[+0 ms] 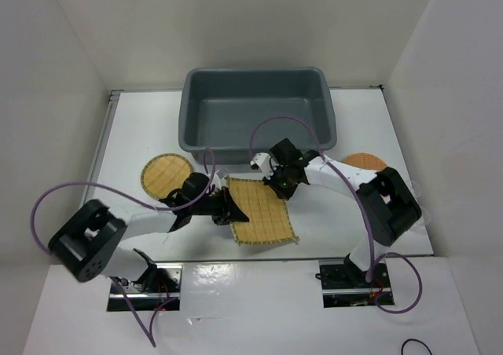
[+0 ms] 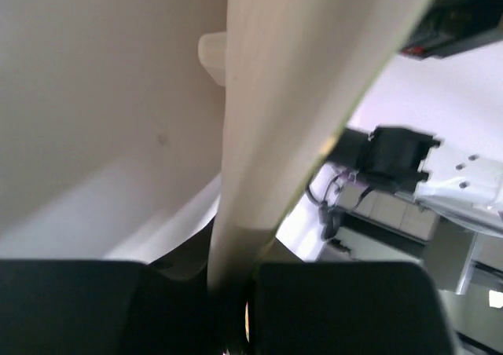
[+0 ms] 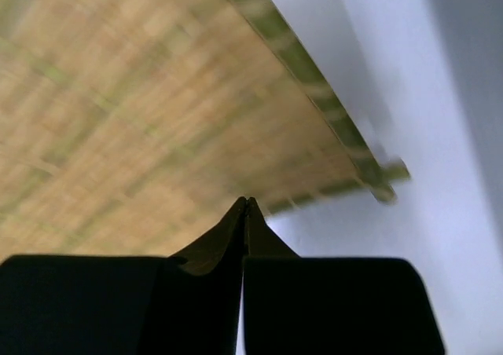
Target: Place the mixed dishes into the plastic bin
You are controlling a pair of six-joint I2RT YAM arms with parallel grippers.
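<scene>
You are looking at a flat white tabletop (image 1: 141, 131) boxed in by plain white panel walls (image 1: 47, 96). A thin black cord loop (image 1: 414, 341) lies near right.
</scene>
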